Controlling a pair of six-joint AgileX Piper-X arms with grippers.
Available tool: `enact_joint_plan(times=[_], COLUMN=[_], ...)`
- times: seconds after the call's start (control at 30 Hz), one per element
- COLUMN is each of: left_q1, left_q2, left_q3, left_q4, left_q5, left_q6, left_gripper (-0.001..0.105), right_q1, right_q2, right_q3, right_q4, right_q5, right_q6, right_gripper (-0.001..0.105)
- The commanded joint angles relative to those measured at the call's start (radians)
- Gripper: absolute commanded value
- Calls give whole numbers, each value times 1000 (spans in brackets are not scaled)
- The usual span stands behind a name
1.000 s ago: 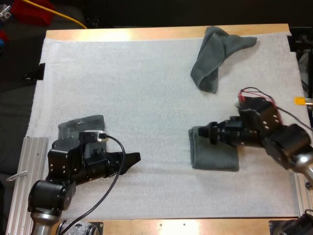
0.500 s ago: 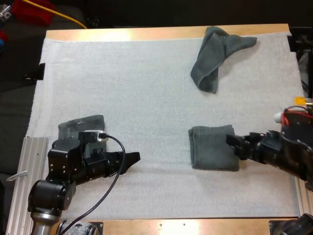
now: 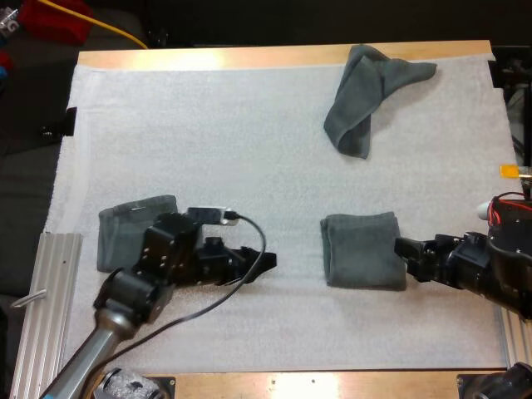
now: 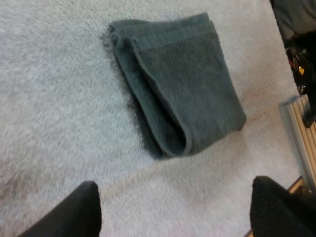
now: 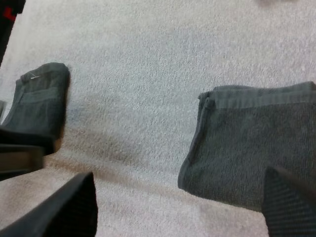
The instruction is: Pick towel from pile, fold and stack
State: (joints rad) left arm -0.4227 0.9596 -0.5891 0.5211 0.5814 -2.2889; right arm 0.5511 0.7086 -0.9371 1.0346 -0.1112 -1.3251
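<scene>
Grippers first: left gripper wide, fingers well apart, holding nothing; right gripper also wide and empty. Between them the centre folded towel lies flat on the white mat. Right gripper sits just at its right edge, so the right arm is nearer. Left gripper points at it from the other side, bare mat between. We see its rounded fold facing the left gripper. The towel is close to square, slightly longer across the table. Our guess: next comes lifting it over to the second folded towel beside the left arm. Count: three towels, two folded plus one crumpled towel at the far side; two grippers.
</scene>
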Motion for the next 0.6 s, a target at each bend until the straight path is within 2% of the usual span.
enact_joint_plan(times=[0.0, 0.07, 0.13, 0.23, 0.43, 0.57], left_q1=[-12, -27, -50, -84, -140, -141], left_q2=[21, 81, 161, 254, 438, 535], left_q3=[-7, -7, -7, -7, -7, -11], left_q4=[-41, -83, -140, -222, -390, -477], left_q5=[-18, -15, 24, 65, 66, 66], left_q6=[-18, -22, -47, -79, -167, -227], left_gripper=[62, 66, 71, 71, 71, 71], right_q1=[3, 3, 3, 3, 3, 3], right_q2=[-6, -6, -6, -4, -4, -4], right_q3=[-6, -6, -6, -6, -6, -6], right_q4=[0, 0, 0, 0, 0, 0], right_q5=[1, -28, -77, -92, -92, -92], right_q6=[-3, -11, -31, -34, -40, -40], right_gripper=[68, 68, 68, 68, 68, 68])
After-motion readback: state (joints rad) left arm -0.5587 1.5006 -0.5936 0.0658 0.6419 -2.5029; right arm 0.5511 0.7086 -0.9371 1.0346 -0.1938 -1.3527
